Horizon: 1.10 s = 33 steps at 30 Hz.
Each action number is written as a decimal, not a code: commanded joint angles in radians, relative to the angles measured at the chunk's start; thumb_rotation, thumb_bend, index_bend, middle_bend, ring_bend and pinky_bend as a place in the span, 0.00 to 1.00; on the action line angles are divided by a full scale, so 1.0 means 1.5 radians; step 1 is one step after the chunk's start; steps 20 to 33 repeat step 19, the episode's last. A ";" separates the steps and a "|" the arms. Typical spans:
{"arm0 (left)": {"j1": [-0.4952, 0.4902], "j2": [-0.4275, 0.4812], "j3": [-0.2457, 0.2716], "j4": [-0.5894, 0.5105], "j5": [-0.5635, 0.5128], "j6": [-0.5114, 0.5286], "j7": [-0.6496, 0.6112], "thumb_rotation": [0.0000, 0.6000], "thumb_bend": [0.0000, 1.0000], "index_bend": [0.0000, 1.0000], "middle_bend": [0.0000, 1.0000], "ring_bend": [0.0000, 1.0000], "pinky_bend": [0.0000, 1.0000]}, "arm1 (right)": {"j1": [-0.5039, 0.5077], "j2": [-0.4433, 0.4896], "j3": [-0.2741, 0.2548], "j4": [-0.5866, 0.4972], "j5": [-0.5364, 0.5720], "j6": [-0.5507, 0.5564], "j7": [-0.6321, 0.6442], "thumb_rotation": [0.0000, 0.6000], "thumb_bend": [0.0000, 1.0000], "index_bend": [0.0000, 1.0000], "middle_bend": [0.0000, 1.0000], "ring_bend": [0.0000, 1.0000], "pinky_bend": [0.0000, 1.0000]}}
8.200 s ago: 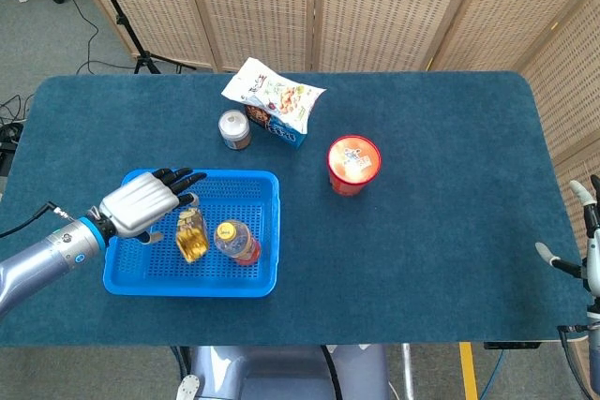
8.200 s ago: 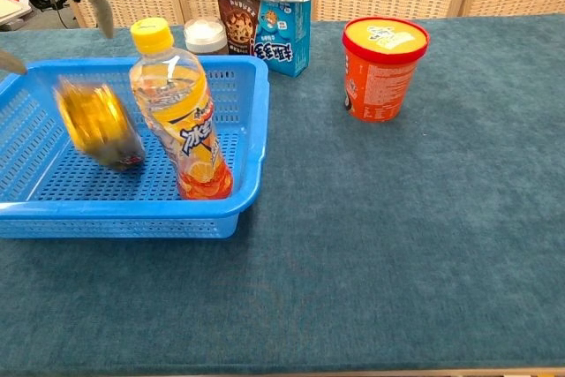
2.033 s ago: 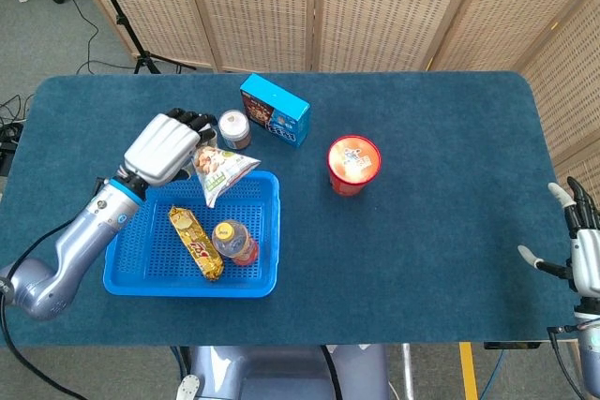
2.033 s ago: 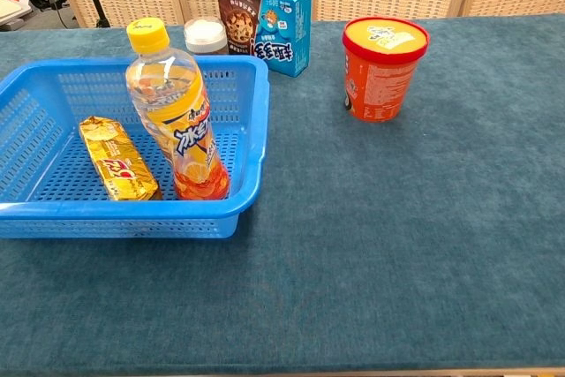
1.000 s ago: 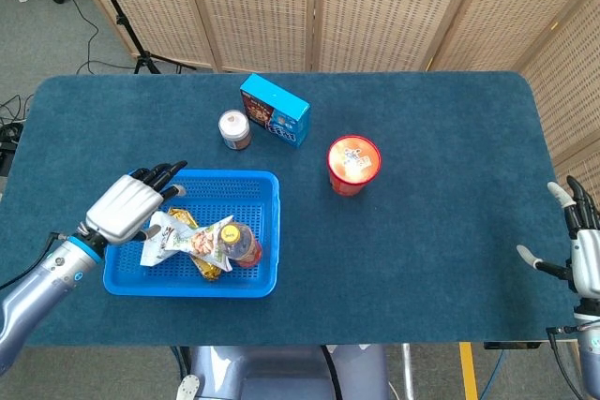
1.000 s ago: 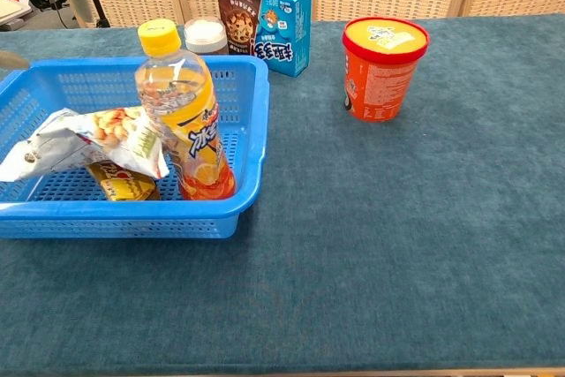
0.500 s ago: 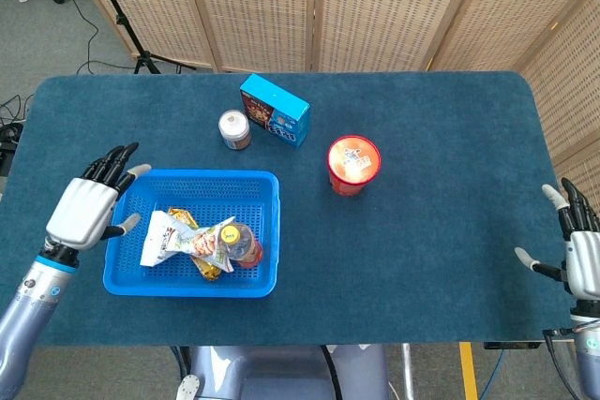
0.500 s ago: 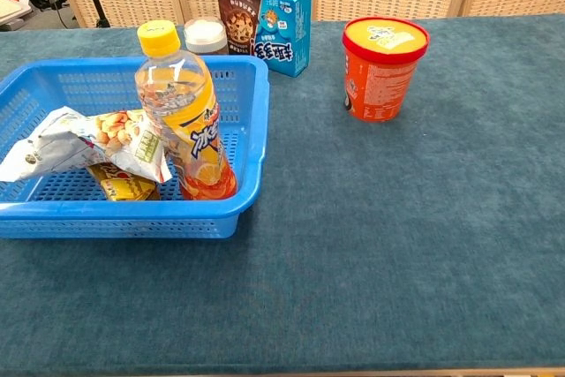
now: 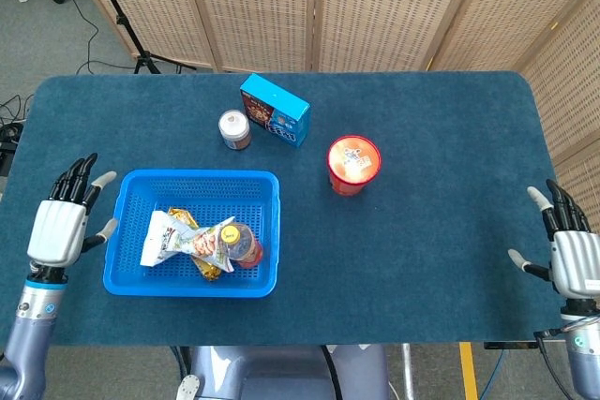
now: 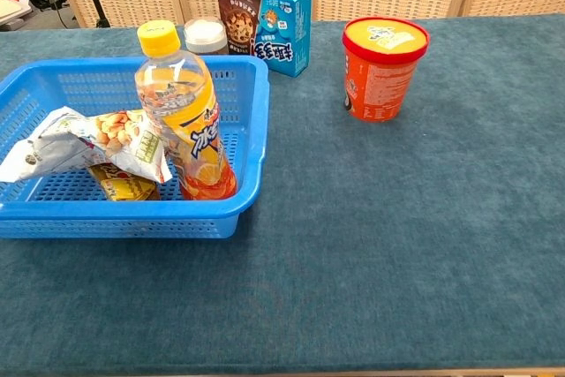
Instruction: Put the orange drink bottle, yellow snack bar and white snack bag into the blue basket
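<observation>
Three task items sit inside the blue basket [image 9: 268, 231], which serves as the landmark on the blue table [image 9: 422, 166]. Left of the basket, just off its left wall, the left hand [image 9: 58, 227] hovers with fingers spread and holds nothing. Within the basket, the white snack bag [image 10: 84, 143] lies across the left and middle, resting on top of the yellow snack bar [image 10: 124, 188], of which only the two ends show from beneath it. Touching the bag's right edge, the orange drink bottle [image 10: 184, 116] stands upright against the basket's right wall. Behind the basket stand a small white-lidded jar [image 9: 234, 128] and, just right of it, a blue snack box [image 9: 274, 109]. Right of the basket, well apart, stands an orange tub [image 9: 353, 164]. Far right of the basket, at the table edge, the right hand [image 9: 568, 255] is empty with fingers splayed.
</observation>
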 commanded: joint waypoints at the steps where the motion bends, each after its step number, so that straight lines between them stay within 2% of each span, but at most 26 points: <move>1: 0.009 -0.006 0.002 0.016 0.005 0.000 -0.015 1.00 0.23 0.22 0.00 0.02 0.17 | 0.001 -0.001 -0.002 -0.002 0.001 -0.002 -0.009 1.00 0.16 0.11 0.00 0.00 0.13; 33: 0.020 0.000 -0.012 0.018 0.014 -0.014 -0.017 1.00 0.24 0.22 0.00 0.02 0.17 | 0.004 -0.008 -0.014 -0.016 -0.009 -0.008 -0.030 1.00 0.16 0.11 0.00 0.00 0.13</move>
